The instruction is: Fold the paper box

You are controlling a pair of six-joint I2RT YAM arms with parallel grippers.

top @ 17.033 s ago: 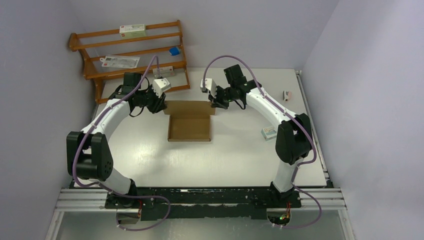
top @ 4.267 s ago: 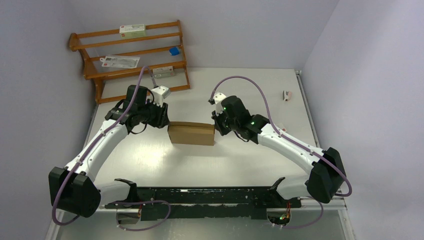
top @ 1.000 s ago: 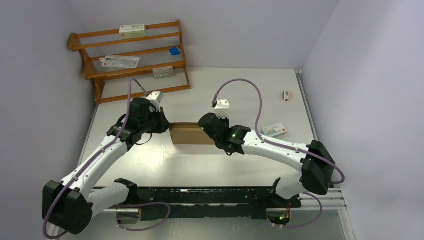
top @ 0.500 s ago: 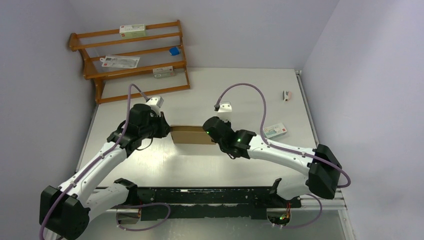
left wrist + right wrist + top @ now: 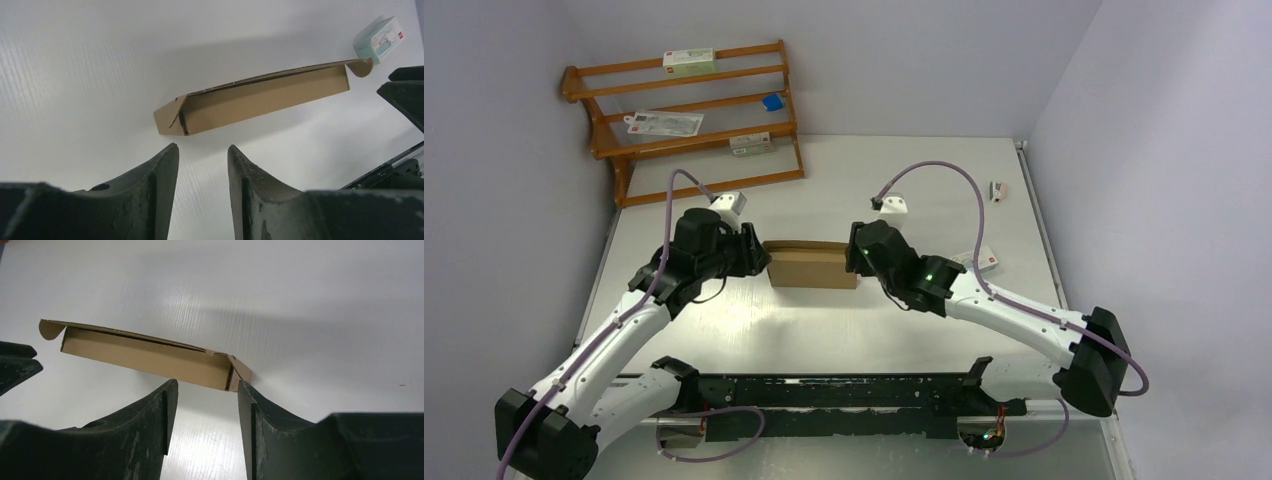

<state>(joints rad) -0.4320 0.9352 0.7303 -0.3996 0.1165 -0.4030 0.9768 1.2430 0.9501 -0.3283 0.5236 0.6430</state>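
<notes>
Top external view: a partly closed cardboard box (image 5: 812,266) lies mid-frame on the white table (image 5: 904,190), flanked by the left gripper (image 5: 757,258) and right gripper (image 5: 856,258), both partly open and holding nothing.

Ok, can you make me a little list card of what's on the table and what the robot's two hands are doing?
paper box: brown, lid not fully shut, lying flat on the table
left gripper: open, empty, close to the box's left end
right gripper: open, empty, close to the right end
loose bits: corner flaps poke out at both ends
also there: wooden rack, small white carton
</notes>
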